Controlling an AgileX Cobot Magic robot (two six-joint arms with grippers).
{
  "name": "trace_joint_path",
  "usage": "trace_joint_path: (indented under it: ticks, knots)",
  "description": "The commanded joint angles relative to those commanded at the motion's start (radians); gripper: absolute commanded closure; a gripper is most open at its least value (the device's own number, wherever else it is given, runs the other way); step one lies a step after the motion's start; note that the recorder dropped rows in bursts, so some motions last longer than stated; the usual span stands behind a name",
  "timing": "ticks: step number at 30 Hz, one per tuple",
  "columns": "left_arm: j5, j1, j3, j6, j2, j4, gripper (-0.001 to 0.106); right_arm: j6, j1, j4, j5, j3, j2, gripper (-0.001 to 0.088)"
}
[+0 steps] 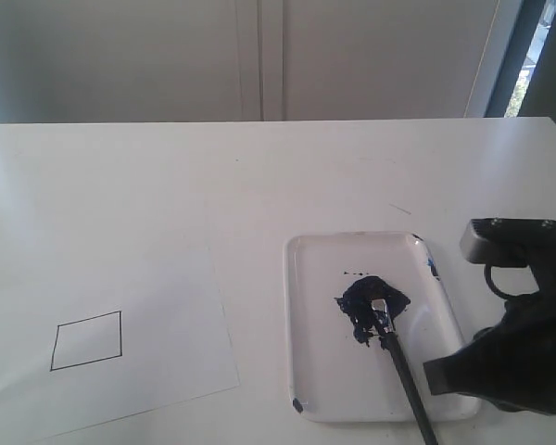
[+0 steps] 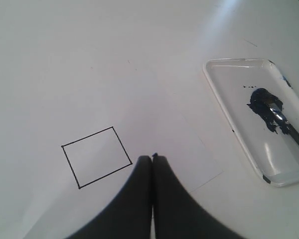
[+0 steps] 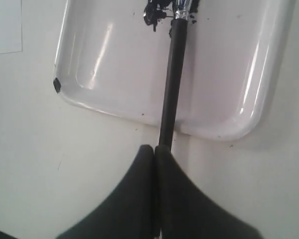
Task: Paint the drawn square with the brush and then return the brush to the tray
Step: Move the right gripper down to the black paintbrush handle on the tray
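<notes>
The drawn square [image 1: 87, 340] is an empty black outline on the paper sheet at the front left, also in the left wrist view [image 2: 96, 157]. The brush [image 1: 400, 363] lies in the tray [image 1: 320, 371], bristles in the dark blue blotch [image 1: 366, 304], handle sticking out over the tray's front rim. My right gripper [image 1: 442, 375] hovers by the tray's front right corner, shut. In the right wrist view, the brush handle [image 3: 172, 84] runs under one fingertip of the right gripper [image 3: 154, 148], not between the fingers. My left gripper [image 2: 152, 157] is shut and empty high above the table.
The paper sheet [image 1: 167, 306] lies flat left of the tray, its edge close to the tray's left rim. A small dark chip marks the tray's front left corner [image 1: 297, 404]. White table [image 1: 259, 176] stretches back to the wall.
</notes>
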Motion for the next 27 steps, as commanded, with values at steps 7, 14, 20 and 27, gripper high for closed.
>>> trace_joint_path:
  ticks: [7, 14, 20, 27]
  knots:
    - [-0.007, 0.000, 0.000, 0.000, 0.000, 0.000, 0.105, 0.004, 0.000, 0.000, -0.016, 0.094, 0.033, 0.0868]
    - [-0.012, 0.000, 0.000, 0.000, 0.000, 0.000, 0.105, 0.008, 0.000, 0.022, -0.084, 0.138, 0.038, 0.0717]
    - [-0.012, 0.000, 0.000, 0.000, 0.000, 0.000, 0.105, 0.020, 0.051, 0.030, -0.130, 0.140, 0.048, 0.0553]
    - [-0.012, 0.000, 0.000, 0.000, 0.000, -0.004, 0.105, 0.092, 0.144, 0.009, -0.189, 0.140, 0.143, 0.0551]
